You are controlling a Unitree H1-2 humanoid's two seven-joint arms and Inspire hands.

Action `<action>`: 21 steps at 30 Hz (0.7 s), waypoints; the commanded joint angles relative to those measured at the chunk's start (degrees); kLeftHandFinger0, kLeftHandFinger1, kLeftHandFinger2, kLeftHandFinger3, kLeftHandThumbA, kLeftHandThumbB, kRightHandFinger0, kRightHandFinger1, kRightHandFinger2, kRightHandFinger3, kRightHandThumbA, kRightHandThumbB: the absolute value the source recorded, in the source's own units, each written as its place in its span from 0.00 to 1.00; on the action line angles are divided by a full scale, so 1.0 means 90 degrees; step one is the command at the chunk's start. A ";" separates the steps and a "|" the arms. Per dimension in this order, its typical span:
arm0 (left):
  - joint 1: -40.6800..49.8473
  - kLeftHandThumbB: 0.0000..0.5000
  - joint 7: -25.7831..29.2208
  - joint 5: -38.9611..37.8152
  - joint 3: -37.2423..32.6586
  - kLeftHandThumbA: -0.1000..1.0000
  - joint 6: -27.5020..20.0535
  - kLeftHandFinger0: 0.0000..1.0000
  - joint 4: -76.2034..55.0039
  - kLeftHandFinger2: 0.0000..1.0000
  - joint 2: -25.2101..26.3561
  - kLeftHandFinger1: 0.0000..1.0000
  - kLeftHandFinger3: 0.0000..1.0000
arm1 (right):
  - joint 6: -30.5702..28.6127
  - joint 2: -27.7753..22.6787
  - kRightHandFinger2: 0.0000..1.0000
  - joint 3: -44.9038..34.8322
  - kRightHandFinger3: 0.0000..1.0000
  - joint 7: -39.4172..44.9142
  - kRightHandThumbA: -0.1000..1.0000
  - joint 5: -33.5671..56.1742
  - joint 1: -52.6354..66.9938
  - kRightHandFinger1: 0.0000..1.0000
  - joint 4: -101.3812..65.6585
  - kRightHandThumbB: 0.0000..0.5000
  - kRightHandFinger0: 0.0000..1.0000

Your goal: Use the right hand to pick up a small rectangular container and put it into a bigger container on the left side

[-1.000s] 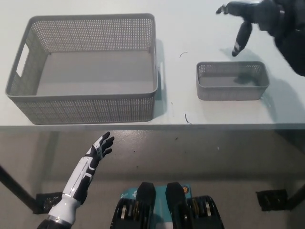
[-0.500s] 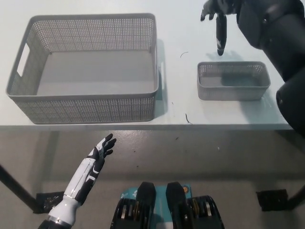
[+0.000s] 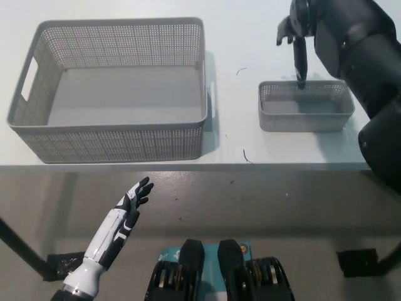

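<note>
A small grey perforated rectangular container (image 3: 306, 106) stands on the white table at the right. My black right hand (image 3: 296, 37) hangs over its far rim with fingers apart, one finger (image 3: 300, 69) pointing down to the rim; it holds nothing. A bigger grey perforated container (image 3: 116, 88) with a side handle slot sits at the left, with nothing inside. My white left hand (image 3: 133, 199) rests open below the table's front edge at lower left.
The table's front edge (image 3: 188, 165) runs across the middle of the picture, floor below it. Two thin dark scraps (image 3: 246, 155) lie on the table between the containers. A bare strip of table separates the two containers.
My right hand has moved in from the far right and come down above the small container's far rim, and the arm now fills the upper right. The left hand barely shifted.
</note>
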 commanded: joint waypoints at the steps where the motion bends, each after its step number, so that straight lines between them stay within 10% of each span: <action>1: -0.0018 0.87 0.0028 0.0124 -0.0023 1.00 -0.0225 1.00 -0.0244 1.00 0.0127 1.00 1.00 | 0.0056 -0.0199 1.00 -0.0148 1.00 -0.0187 1.00 -0.0082 -0.0194 1.00 0.0029 0.84 1.00; 21: 0.0031 0.87 0.0027 0.0176 -0.0004 1.00 -0.0120 1.00 -0.0352 1.00 0.0100 1.00 1.00 | -0.0263 -0.0134 1.00 -0.0491 1.00 -0.0595 1.00 -0.0086 0.0461 1.00 0.0090 0.80 1.00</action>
